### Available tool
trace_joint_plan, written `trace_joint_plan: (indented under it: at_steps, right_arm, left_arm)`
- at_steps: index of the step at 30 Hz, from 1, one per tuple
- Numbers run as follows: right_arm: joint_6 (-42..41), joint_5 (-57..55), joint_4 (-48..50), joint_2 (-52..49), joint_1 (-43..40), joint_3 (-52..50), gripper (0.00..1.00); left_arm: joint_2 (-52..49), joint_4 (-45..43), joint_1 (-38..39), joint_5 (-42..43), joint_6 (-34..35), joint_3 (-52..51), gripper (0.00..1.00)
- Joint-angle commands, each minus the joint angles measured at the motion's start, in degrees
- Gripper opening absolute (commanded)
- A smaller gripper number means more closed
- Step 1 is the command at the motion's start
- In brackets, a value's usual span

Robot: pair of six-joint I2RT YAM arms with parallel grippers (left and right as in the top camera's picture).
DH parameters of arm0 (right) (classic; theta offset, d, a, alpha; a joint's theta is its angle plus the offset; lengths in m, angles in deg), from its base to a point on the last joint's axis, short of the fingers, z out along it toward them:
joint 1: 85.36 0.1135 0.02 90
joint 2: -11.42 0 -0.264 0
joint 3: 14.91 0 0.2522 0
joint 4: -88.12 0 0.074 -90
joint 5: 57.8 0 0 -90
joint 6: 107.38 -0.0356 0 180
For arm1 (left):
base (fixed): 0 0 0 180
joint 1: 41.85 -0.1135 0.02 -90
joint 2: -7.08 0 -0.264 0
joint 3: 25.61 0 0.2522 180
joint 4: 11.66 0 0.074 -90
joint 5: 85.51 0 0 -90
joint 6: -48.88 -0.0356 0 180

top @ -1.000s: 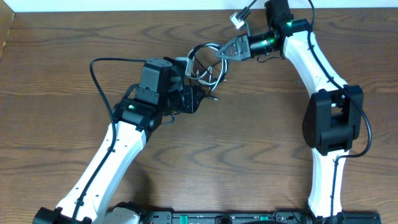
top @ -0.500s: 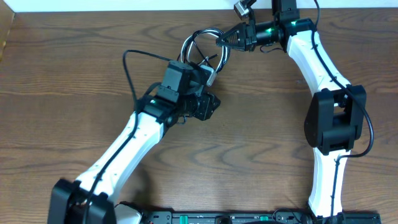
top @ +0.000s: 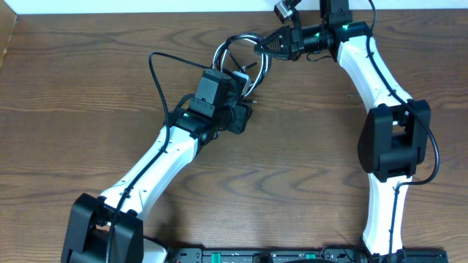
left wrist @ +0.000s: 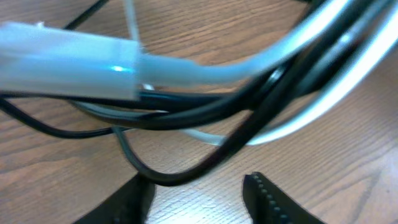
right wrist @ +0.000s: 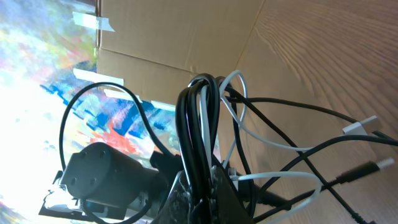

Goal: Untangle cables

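Observation:
The black cable [top: 228,48] and the white cable [top: 257,73] lie tangled in one bundle of loops near the table's far edge. My right gripper [top: 260,45] is shut on the bundle; in the right wrist view the black cable [right wrist: 189,124] and white cable [right wrist: 245,106] loop up from between its fingers [right wrist: 202,186]. My left gripper [top: 245,86] is open beside the bundle's lower end. In the left wrist view the white cable [left wrist: 205,62] with its plug, and the black cable [left wrist: 205,158], cross just above the open fingers [left wrist: 199,199], none between them.
The wooden table [top: 88,88] ends at a white wall along the far edge, close behind the right gripper. A cardboard panel [right wrist: 180,31] shows in the right wrist view. The left arm's own black wire [top: 164,69] arcs above the table.
My left arm has lowered and turned its gripper beside the cable bundle. My right gripper has lifted the bundle toward the far edge and then held still.

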Motion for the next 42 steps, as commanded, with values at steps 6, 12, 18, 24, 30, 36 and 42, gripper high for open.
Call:
trace_joint_plan:
  at_steps: [6,12,18,24,30,36,42]
  right_arm:
    - [-0.4,2.8,0.2,0.0,-1.2,0.4,0.01]
    - [-0.4,2.8,0.2,0.0,-1.4,0.4,0.01]
    - [-0.4,2.8,0.2,0.0,-1.4,0.4,0.01]
    - [-0.4,2.8,0.2,0.0,-1.4,0.4,0.01]
    - [1.1,2.7,0.2,0.0,-1.4,0.4,0.01]
    - [1.9,2.7,0.2,0.0,-1.4,0.4,0.01]
    - [4.5,2.8,0.1,0.0,-1.3,0.4,0.01]
  left_arm:
    - [5.2,0.0,0.0,-1.7,-0.7,0.4,0.56]
    - [5.6,-0.1,0.0,-1.6,-0.5,0.4,0.56]
    - [2.3,-0.9,0.2,-1.5,1.5,0.4,0.56]
    - [-1.3,-5.0,0.2,-1.2,1.5,0.4,0.45]
    - [-0.3,-5.1,0.2,-1.2,1.5,0.4,0.07]
    - [5.7,-4.5,0.2,-1.2,1.5,0.4,0.07]
    - [11.9,-4.6,0.2,-1.2,2.4,0.4,0.08]
